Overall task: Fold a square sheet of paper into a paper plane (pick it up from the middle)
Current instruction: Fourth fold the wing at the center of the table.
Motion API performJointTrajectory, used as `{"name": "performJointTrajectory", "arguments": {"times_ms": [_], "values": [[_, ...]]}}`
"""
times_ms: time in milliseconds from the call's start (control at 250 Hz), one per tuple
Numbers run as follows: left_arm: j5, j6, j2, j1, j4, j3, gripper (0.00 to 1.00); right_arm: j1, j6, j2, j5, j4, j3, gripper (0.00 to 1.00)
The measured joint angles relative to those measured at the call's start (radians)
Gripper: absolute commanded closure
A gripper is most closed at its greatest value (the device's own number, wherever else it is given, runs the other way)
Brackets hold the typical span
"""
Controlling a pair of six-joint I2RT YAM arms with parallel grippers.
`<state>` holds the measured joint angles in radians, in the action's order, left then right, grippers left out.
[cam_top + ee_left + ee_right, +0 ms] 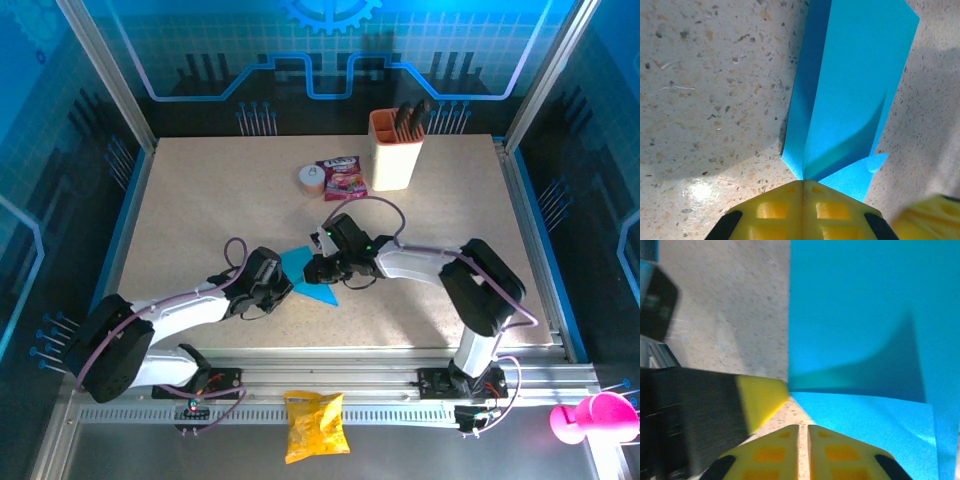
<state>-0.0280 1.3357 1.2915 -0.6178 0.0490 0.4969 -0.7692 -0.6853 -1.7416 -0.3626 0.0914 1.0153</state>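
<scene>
While the left gripper (802, 184) is closed tight on a tip of the light, probably limp square sheet of paper (850, 85), the right gripper (803, 429), barely parted, holds nothing; edges seem the best hold

Paper (298, 265) mid-table (200, 200), packet (341, 177) behind

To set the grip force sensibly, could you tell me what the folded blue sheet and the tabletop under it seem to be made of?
The folded blue paper looks like thin matte paper: sharp creases, flat layers, even colour. The tabletop seems to be a speckled beige stone-look laminate or composite, semi-glossy, since it reflects a patch of light.
</scene>
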Motion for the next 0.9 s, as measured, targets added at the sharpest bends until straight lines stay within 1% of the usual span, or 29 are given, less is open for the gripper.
{"name": "performJointTrajectory", "arguments": {"times_ms": [160, 348, 419, 507, 603, 755, 899], "values": [[0.000, 0.019, -0.016, 0.000, 0.031, 0.014, 1.00, -0.067, 0.102, 0.085, 0.140, 0.045, -0.026, 0.67], [0.000, 0.034, -0.032, 0.000, 0.074, 0.053, 1.00, -0.156, 0.213, 0.090, 0.330, 0.092, -0.088, 0.63], [0.004, 0.036, -0.033, 0.000, 0.089, 0.067, 1.00, -0.187, 0.244, 0.090, 0.390, 0.097, -0.101, 0.62], [0.008, 0.043, -0.034, 0.000, 0.104, 0.082, 1.00, -0.218, 0.269, 0.090, 0.454, 0.098, -0.102, 0.58], [0.008, 0.047, -0.034, 0.000, 0.114, 0.090, 1.00, -0.240, 0.288, 0.090, 0.503, 0.095, -0.102, 0.58], [0.010, 0.050, -0.034, 0.000, 0.130, 0.092, 1.00, -0.247, 0.294, 0.070, 0.560, 0.095, -0.093, 0.58], [0.010, 0.051, -0.034, 0.000, 0.135, 0.098, 1.00, -0.247, 0.294, 0.039, 0.599, 0.096, -0.090, 0.62]]}}
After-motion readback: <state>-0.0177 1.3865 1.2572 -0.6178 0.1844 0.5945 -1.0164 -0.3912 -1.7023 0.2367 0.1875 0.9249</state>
